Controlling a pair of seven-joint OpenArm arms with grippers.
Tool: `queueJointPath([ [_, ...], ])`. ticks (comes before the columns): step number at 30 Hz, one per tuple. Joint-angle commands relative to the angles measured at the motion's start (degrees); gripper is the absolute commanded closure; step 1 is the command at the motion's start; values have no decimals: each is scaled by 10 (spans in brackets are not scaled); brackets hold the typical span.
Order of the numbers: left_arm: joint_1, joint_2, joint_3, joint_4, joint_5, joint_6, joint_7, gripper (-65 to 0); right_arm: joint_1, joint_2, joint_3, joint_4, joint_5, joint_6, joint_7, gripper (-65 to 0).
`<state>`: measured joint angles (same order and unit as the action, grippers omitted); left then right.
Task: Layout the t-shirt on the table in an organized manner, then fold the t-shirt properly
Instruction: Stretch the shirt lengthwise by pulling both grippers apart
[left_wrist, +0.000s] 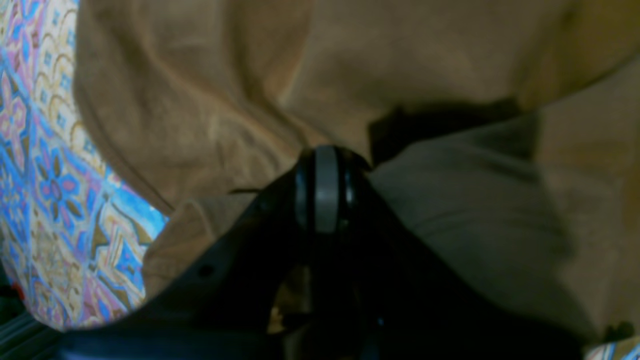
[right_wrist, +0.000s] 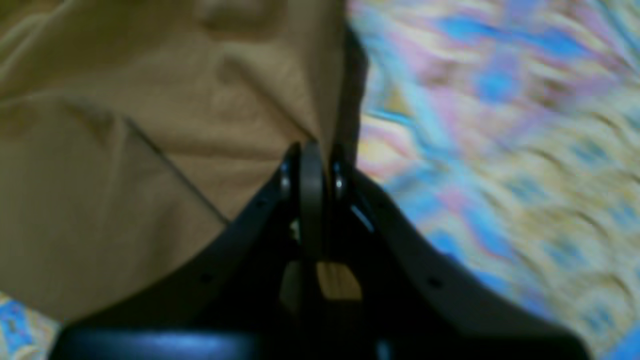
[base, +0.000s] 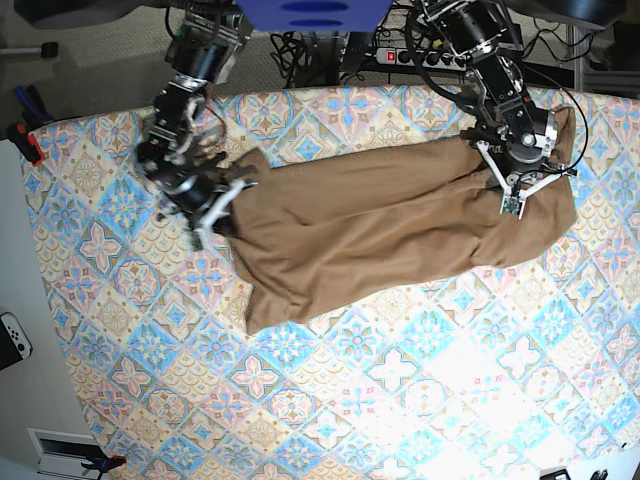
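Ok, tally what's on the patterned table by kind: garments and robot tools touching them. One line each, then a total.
Garments: 1, the tan t-shirt, lying rumpled on the table.
Robot tools: 2, the left tool and the right tool, each shut on an end of the t-shirt.
Total: 3

Both wrist views are blurred, the t-shirt (base: 390, 225) runs past their edges, its white tag cannot be made out, and the table (base: 330, 400) is cropped in the base view.
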<state>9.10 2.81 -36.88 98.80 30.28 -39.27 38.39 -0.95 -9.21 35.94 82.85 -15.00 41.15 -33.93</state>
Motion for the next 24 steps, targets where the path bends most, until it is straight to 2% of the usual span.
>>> queueJointPath([
  [1,-2,2,1,6,-7,-7,1,0,2,4,11,4,-28,-11,-26,0],
  [4,-2,2,-2,6,-7,-7,2,0,2,6,49,4,-28,-11,-26,0],
  [8,-2,4,-3,21,-7,-7,2,0,2,30,79,4,-28,-11,-26,0],
  [13,-1,62,0,99,-7,-7,2,0,2,49,101,3,-28,-11,-26,0],
  [17,-4,62,6,141,-10,-7,2,0,2,49,128,3,-28,-11,-26,0],
  [24,-1,62,21,143,-7,-7,2,0,3,49,181,-3,-28,-11,-27,0],
])
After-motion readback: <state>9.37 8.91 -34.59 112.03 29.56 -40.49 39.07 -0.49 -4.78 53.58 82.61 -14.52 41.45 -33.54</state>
